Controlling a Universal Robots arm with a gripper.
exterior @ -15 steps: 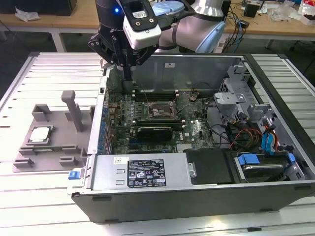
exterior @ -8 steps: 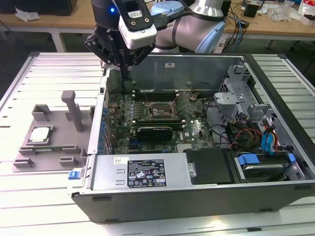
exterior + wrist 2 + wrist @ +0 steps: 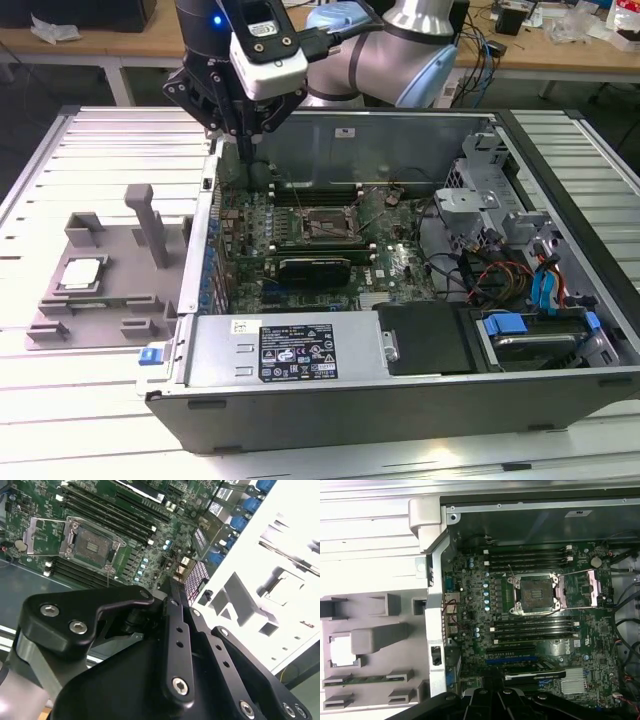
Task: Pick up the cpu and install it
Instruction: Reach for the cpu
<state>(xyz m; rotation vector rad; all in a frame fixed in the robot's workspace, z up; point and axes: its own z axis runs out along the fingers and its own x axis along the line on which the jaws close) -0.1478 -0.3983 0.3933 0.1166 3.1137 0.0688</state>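
Desk (image 3: pixel 90 140): white slats, carrying everything. Case (image 3: pixel 400 390) lies on it, side panel off.

Inside the case:
- board (image 3: pixel 300 245) flat on the floor
- black box (image 3: pixel 430 335) by the near wall
- drive cage (image 3: pixel 500 195) and loose cables (image 3: pixel 480 275) at the exterior view's right end

Arm (image 3: pixel 400 50) comes in over the case's far wall.

Tray (image 3: pixel 110 300), grey, sits outside the case, just beside its wall on the exterior view's left. It holds the cpu (image 3: pixel 82 272), lying flat in a pocket with its silver top up. A green stick (image 3: pixel 367 680) lies in another slot.

Pincer (image 3: pixel 245 160) is clenched on nothing. It hangs inside the case's far corner on the tray side, above the board and not touching it. The second wrist view shows its tip (image 3: pixel 172 587) over the board's edge.

Socket (image 3: pixel 535 594) is mid-board in the case. It's empty, with the bracket (image 3: pixel 592 587) flipped open beside it. The cpu is well apart from it, outside the case.
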